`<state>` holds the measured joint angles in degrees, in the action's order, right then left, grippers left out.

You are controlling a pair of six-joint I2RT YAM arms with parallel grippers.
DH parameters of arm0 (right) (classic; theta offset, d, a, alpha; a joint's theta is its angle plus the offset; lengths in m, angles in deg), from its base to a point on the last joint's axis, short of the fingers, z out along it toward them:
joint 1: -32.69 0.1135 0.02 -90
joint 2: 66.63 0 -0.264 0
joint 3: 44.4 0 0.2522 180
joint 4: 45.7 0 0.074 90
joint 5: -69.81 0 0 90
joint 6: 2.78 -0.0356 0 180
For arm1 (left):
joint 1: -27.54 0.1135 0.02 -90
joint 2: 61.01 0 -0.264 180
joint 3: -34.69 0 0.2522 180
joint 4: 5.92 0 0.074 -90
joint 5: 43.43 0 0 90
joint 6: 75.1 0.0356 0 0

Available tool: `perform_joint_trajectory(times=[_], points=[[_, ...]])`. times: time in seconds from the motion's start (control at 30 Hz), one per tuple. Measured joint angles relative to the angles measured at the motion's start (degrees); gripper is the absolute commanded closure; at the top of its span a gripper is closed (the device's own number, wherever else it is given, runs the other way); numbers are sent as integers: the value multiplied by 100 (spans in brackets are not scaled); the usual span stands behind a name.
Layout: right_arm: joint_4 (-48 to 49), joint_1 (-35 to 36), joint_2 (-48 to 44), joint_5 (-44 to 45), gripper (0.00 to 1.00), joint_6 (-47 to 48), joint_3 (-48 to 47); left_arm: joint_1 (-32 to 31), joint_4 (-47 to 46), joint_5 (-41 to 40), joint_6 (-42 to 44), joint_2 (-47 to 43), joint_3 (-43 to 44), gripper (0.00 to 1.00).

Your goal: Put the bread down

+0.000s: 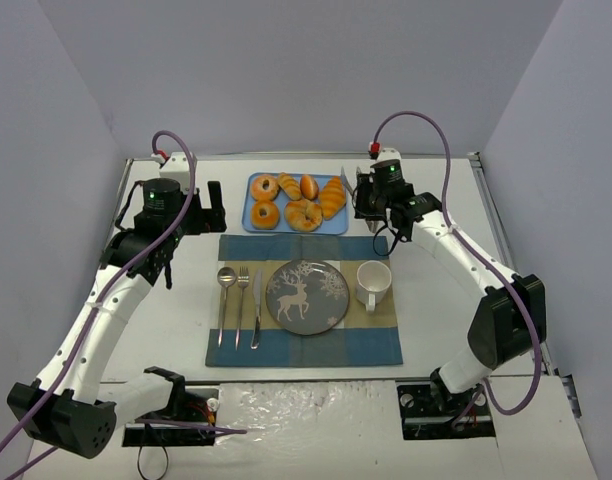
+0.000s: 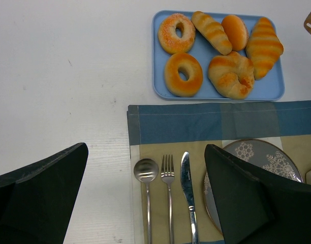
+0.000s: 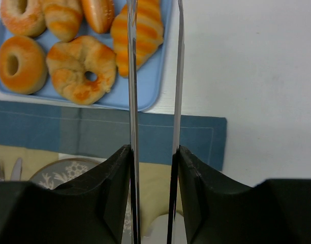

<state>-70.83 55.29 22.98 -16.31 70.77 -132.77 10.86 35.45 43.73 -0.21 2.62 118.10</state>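
Bread (image 3: 148,30) on tray (image 3: 148,84) | R gripper (image 3: 153,152) clamps tongs (image 3: 132,101), narrowly apart | L gripper (image 2: 145,150) spread

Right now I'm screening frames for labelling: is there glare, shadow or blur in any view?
Top external: even light, glare on the crinkled near edge of the table. Left wrist: tray sharp, left pincer an underexposed dark mass. Right wrist: tongs mirror the orange bread, right pincer dark.
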Motion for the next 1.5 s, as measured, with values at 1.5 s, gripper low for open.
perform_joint_trajectory(times=[1.5], points=[[1, 676, 1064, 417, 54, 6, -279, 6, 2, -20, 11, 33, 0, 3]])
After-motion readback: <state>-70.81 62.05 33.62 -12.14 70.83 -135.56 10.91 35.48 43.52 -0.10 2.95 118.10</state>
